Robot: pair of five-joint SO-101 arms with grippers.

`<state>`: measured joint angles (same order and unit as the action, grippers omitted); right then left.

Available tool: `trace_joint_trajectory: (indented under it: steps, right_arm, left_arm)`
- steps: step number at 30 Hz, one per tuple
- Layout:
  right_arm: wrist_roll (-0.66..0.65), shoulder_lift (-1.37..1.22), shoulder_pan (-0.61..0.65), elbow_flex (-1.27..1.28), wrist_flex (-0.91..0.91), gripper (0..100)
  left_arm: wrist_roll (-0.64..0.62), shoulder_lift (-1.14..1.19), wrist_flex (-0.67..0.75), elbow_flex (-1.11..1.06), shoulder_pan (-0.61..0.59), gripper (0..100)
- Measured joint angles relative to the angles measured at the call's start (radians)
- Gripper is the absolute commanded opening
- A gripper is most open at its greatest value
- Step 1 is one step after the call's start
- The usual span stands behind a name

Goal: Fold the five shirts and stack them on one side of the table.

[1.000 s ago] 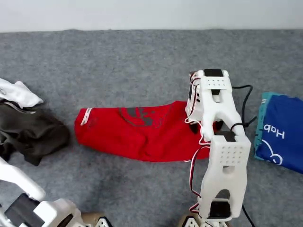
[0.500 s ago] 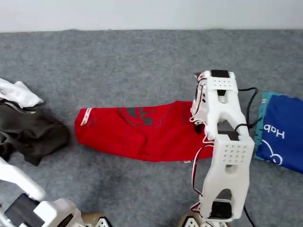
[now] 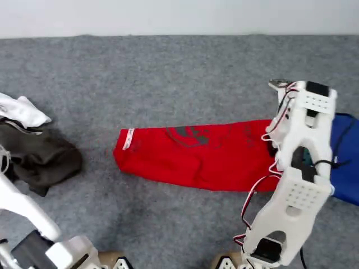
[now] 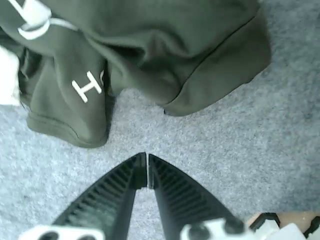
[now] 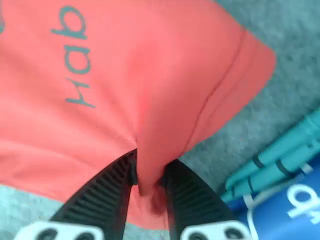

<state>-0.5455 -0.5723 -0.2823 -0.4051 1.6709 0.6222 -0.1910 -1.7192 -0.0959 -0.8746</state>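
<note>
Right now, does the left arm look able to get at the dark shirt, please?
Probably yes. The left gripper hangs shut over grey carpet, and the dark shirt lies just ahead of its tips with nothing between them. It would need to open first.

Grey felt table, red shirt, dark shirt, white shirt, blue shirt
</note>
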Motion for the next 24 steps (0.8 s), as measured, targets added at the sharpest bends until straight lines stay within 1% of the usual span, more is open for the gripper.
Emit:
trace_joint_trajectory:
  steps: [4, 9, 12, 15, 20, 24]
  right_arm:
    - [-0.052, 0.084, 0.018, 0.000, 0.074, 1.0]
    - [-0.063, 0.244, 0.143, 0.006, 0.083, 1.0]
    - [-0.055, 0.348, 0.250, 0.041, 0.083, 1.0]
    - [-0.017, 0.408, 0.374, 0.074, 0.083, 1.0]
    - [0.066, 0.413, 0.598, 0.074, 0.083, 1.0]
    - [0.127, 0.358, 0.760, 0.074, 0.057, 1.0]
  left_arm:
    - [0.000, -0.043, 0.000, 0.000, 0.037, 2]
    - [0.002, -0.052, 0.000, 0.000, 0.043, 2]
    - [0.003, -0.052, 0.000, 0.000, 0.043, 2]
    - [0.005, -0.052, 0.000, 0.000, 0.043, 2]
    - [0.005, -0.052, 0.000, 0.000, 0.043, 2]
    - [-0.023, -0.052, 0.000, 0.000, 0.043, 2]
